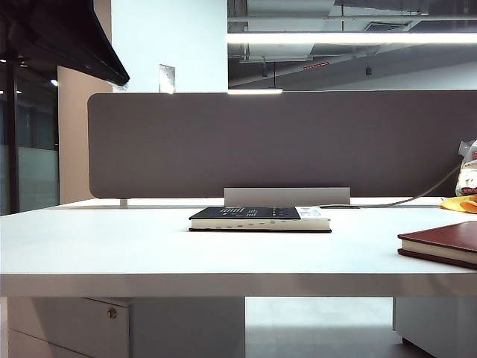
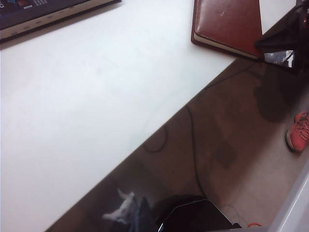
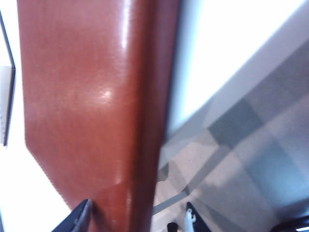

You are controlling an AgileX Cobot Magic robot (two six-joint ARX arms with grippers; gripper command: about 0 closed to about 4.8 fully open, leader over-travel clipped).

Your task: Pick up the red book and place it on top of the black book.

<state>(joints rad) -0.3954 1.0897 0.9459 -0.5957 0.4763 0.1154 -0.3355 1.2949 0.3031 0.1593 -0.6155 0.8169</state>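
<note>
The black book [image 1: 257,218] lies flat in the middle of the white table [image 1: 112,246]; its corner also shows in the left wrist view [image 2: 43,12]. At the table's right front edge lies the red book [image 1: 443,242] [image 2: 227,24]. It fills the right wrist view [image 3: 91,106], where my right gripper [image 3: 135,220] is open with the book's near corner between its two fingertips. A dark shape at that book's edge [image 2: 282,41] looks like this gripper. Of my left gripper only a dark part [image 2: 193,220] shows, over the floor off the table's edge and far from both books.
A grey partition [image 1: 283,142] closes the back of the table. A yellow object [image 1: 458,203], a plastic bag [image 1: 468,168] and a cable [image 1: 417,198] sit at the back right. Beyond the table's edge are floor cables [image 2: 193,159] and a red shoe [image 2: 298,133].
</note>
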